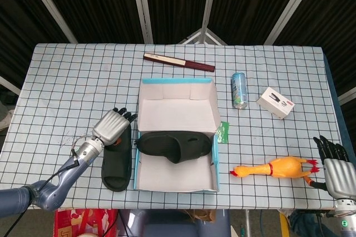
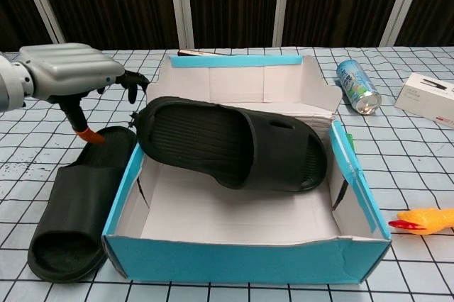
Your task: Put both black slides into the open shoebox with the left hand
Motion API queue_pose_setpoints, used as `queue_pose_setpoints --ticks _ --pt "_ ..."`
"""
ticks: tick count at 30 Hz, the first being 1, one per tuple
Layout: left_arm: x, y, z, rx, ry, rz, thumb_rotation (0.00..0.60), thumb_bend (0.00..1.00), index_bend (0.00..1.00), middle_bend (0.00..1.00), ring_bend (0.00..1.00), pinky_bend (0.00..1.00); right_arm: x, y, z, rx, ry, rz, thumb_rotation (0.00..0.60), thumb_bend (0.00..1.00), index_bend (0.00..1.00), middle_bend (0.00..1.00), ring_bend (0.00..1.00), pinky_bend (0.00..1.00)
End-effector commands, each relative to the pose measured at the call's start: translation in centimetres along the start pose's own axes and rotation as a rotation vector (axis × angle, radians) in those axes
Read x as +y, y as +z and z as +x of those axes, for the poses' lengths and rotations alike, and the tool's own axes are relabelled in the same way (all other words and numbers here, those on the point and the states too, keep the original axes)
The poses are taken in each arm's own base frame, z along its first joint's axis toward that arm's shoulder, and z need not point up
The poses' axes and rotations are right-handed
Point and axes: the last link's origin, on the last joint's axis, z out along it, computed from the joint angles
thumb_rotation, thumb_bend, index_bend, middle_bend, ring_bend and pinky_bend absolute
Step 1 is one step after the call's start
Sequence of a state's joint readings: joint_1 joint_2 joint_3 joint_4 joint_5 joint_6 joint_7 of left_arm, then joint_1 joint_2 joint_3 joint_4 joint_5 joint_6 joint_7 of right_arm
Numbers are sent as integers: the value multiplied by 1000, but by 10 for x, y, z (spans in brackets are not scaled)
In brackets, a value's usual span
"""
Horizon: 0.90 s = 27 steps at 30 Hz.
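The open shoebox [image 1: 177,166] sits near the front edge of the checked table [image 1: 72,81], its blue-edged cardboard walls standing square and its pale inside bare in the front half. One black slide [image 1: 174,146] lies across the box, ribbed sole partly up, its heel end leaning on the left wall. The other slide [image 1: 117,162], smooth moulded foam, lies flat on the cloth just beside the box's left wall, with open cloth to its left. The left hand [image 1: 113,126] hovers over that slide's far end, fingers spread and holding nothing; whether a fingertip touches the box wall is hard to tell. The right hand [image 1: 334,162] hangs off the table's right front corner, fingers apart and empty. A rubber chicken [image 1: 275,168] lies right of the box, a can [image 1: 239,90] and a small white box [image 1: 275,102] further back.
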<state>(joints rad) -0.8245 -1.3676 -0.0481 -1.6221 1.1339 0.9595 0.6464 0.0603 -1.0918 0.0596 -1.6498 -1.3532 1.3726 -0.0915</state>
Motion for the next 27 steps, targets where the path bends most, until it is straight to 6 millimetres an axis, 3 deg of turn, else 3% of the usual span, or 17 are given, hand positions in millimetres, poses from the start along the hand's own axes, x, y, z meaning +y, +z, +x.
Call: queue_pose_setpoints --ticks 1,8,20,27 --pt "2 6 5 23 15 3 600 152 166 283 220 370 0 0 0 1 0 -2 600 162 0 52 92 67" --pt "6 -1 4 9 2 -9 600 152 167 286 219 369 1 -1 1 5 5 -5 600 163 0 52 92 67" --pt "-14 -90 34 -89 -14 33 600 150 166 300 220 358 -3 -1 0 0 0 12 600 162 0 52 91 67" --pt "-19 -127 24 -170 -2 78 600 133 134 288 220 358 -3 -2 1 4 5 14 600 162 0 52 92 67"
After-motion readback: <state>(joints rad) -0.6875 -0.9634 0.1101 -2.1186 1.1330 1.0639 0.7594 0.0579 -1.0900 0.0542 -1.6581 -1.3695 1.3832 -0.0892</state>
